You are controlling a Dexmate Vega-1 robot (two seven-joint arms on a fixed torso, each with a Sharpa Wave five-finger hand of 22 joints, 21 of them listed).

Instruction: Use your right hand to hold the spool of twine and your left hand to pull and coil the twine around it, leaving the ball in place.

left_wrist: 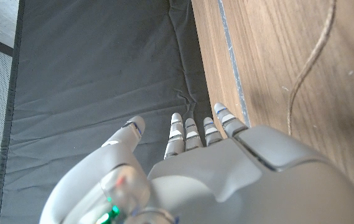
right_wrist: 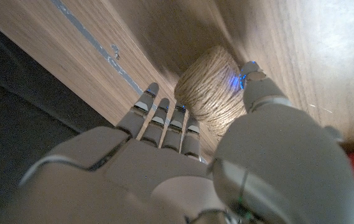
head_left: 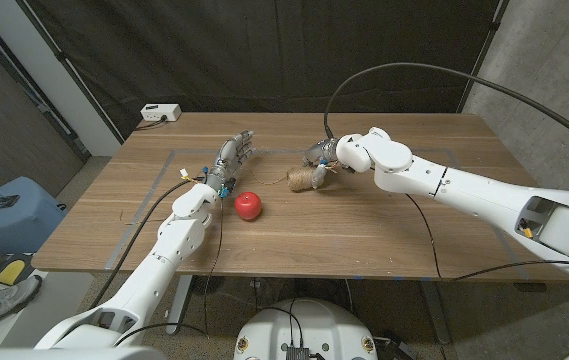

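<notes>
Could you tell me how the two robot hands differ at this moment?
The right hand is at the spool of twine, its fingers and thumb on either side of it; the left hand holds nothing, its fingers straight and apart. The right hand reaches in from the side, the left points away from the robot. Both are light grey.

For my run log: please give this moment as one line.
right hand: at spool of twine, grip unclear | left hand: open | ball: in place

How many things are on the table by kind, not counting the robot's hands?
Twine spool: 1
Red ball: 1
White box at the far left corner: 1
Total: 3
</notes>
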